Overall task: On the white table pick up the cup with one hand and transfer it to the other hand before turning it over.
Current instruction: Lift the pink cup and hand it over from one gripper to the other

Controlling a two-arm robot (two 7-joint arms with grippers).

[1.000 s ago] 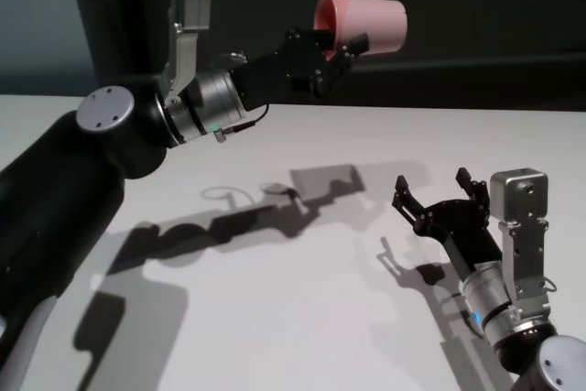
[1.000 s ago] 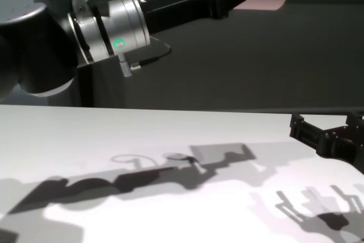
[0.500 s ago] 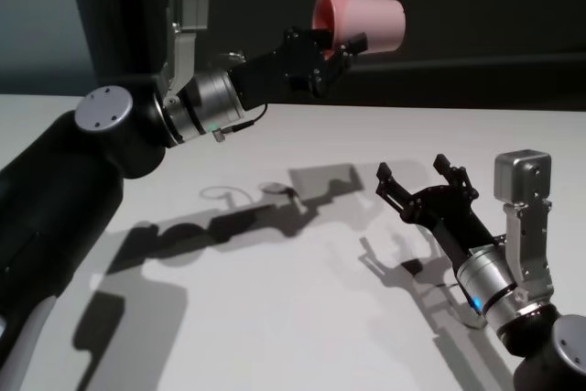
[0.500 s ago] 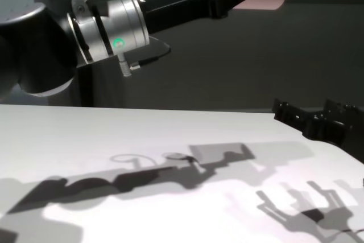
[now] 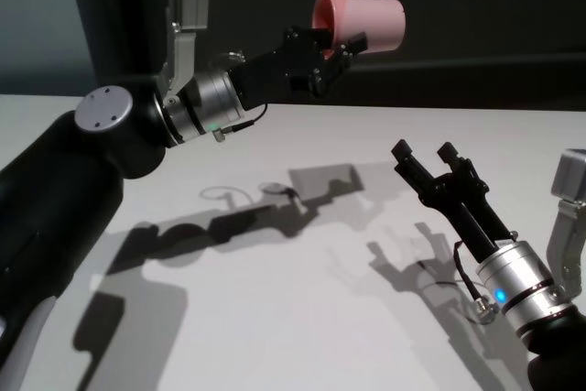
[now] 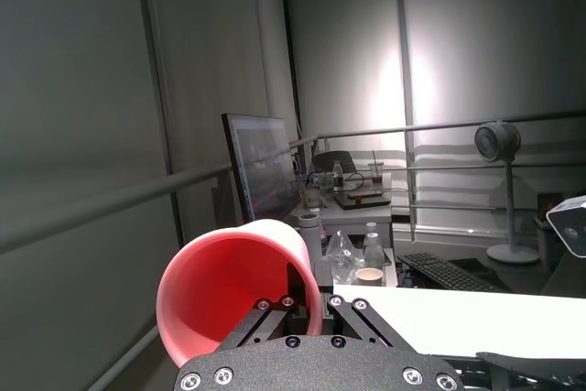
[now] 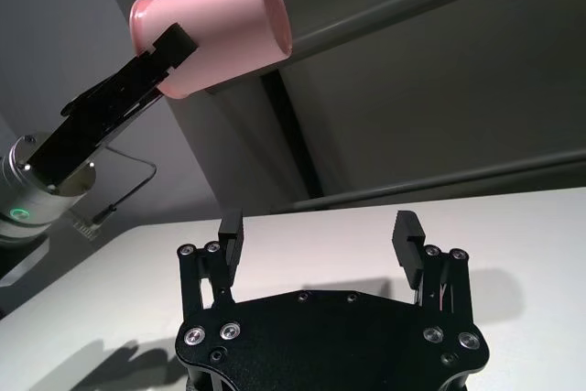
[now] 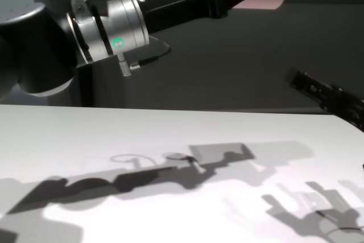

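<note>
Head view: the smooth pink plastic cup (image 5: 359,21) is held sideways, high above the plain white table (image 5: 302,318), pinched at its rim by the green-lit black left gripper (image 5: 331,50), fingers clamped on the wall. That grip probably leaves the body free for a handover. The blue-lit black right gripper (image 5: 424,157) is raised below and to the right, well apart, fingers spread wide and aimed up at it. In the left wrist view the cup (image 6: 240,298) looks empty.
</note>
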